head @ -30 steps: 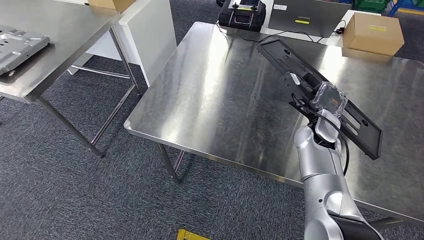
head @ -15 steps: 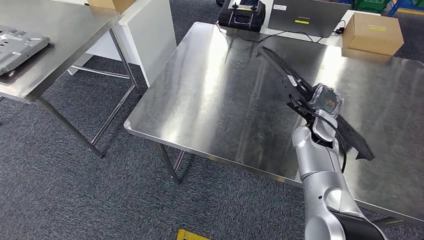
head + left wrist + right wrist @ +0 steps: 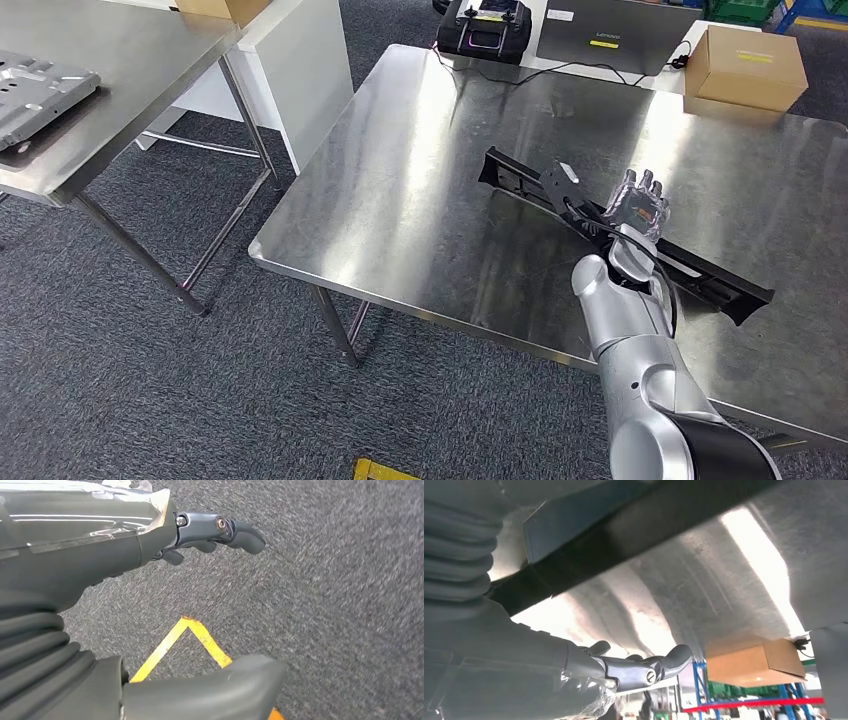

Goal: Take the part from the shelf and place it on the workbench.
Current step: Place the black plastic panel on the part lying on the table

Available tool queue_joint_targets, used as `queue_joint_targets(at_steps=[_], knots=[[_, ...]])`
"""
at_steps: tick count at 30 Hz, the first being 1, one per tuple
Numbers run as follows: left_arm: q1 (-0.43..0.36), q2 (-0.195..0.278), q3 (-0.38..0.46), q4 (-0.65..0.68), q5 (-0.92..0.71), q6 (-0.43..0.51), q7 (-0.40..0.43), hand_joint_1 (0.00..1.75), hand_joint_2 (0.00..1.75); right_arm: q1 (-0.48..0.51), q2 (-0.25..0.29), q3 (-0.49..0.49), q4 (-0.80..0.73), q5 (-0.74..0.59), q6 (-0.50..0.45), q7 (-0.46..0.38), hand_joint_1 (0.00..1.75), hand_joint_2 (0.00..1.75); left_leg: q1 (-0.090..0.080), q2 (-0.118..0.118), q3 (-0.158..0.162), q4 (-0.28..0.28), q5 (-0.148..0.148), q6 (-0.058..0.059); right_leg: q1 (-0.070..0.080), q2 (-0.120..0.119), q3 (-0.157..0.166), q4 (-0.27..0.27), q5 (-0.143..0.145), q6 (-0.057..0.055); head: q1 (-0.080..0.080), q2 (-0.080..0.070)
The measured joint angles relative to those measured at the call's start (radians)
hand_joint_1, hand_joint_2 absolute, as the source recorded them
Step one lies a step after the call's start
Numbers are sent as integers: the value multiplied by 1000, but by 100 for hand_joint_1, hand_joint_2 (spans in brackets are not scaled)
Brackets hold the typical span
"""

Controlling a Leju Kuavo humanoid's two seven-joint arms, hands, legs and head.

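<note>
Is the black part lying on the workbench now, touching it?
Not touching. In the head view the black part is tilted above the steel workbench; the right hand holds it between thumb and fingers.

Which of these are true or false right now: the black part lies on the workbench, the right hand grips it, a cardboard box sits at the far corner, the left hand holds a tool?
1. The black part lies on the workbench. False: it is still held above it.
2. The right hand grips the part. True.
3. A cardboard box sits at the far corner. True.
4. The left hand holds a tool. False: it hangs over the carpet, holding nothing.
</note>
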Motion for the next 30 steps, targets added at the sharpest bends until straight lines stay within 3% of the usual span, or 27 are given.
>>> queue_joint_targets(at_steps=[16,25,28,30], knots=[[0,-2,-1,0,-6,-17,9,0,0,-14,12,-45,72,-54,91,-95,0,0,-1,0,3,0,0,0,0,0,5,-1,0,0,0,0],[0,-2,-1,0,2,-17,14,0,0,-36,58,-72,71,-95,156,-236,0,0,-1,0,3,0,0,0,0,0,4,-1,0,0,0,0],[0,-2,-1,0,2,-21,10,0,0,-37,80,-72,17,-108,98,-269,0,0,-1,0,4,0,0,0,0,0,4,-1,0,0,0,0],[0,-3,-1,0,-1,-22,2,0,0,-9,94,-68,-85,-151,-11,-306,0,0,-1,-2,4,0,0,0,0,-1,4,-1,0,0,0,0]])
